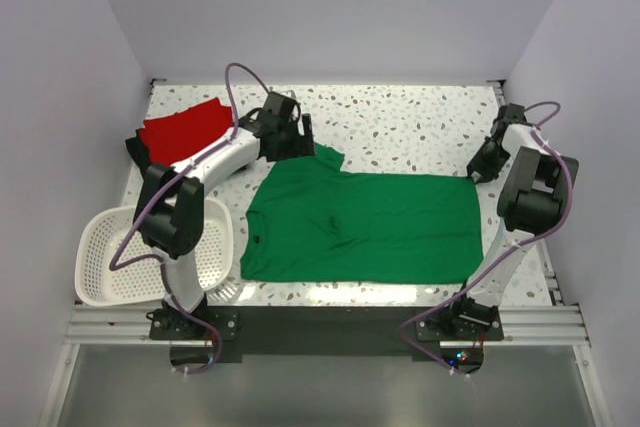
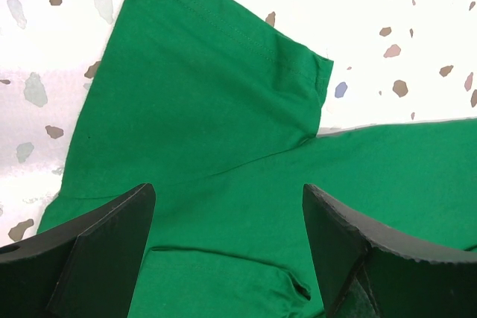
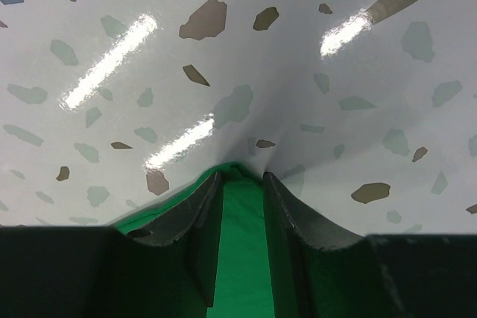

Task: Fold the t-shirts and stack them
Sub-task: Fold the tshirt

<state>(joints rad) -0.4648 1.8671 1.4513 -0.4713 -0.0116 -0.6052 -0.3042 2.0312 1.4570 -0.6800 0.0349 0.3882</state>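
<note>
The bright green t-shirt (image 1: 370, 232) lies spread flat mid-table, collar to the left. My left gripper (image 1: 300, 142) is open and empty just above its far sleeve (image 2: 209, 87), with the fingers (image 2: 104, 251) straddling green cloth in the left wrist view. My right gripper (image 1: 478, 169) is at the shirt's far right corner, and its jaws are part open around green cloth (image 3: 242, 258) at the table surface. The red t-shirt (image 1: 185, 129) lies folded at the far left. A black cloth edge (image 1: 133, 150) shows at its left side.
A white slotted basket (image 1: 88, 247) stands at the near left, under the left arm's elbow. The speckled tabletop (image 1: 410, 122) shows behind the green shirt. Walls close in the left, right and far sides.
</note>
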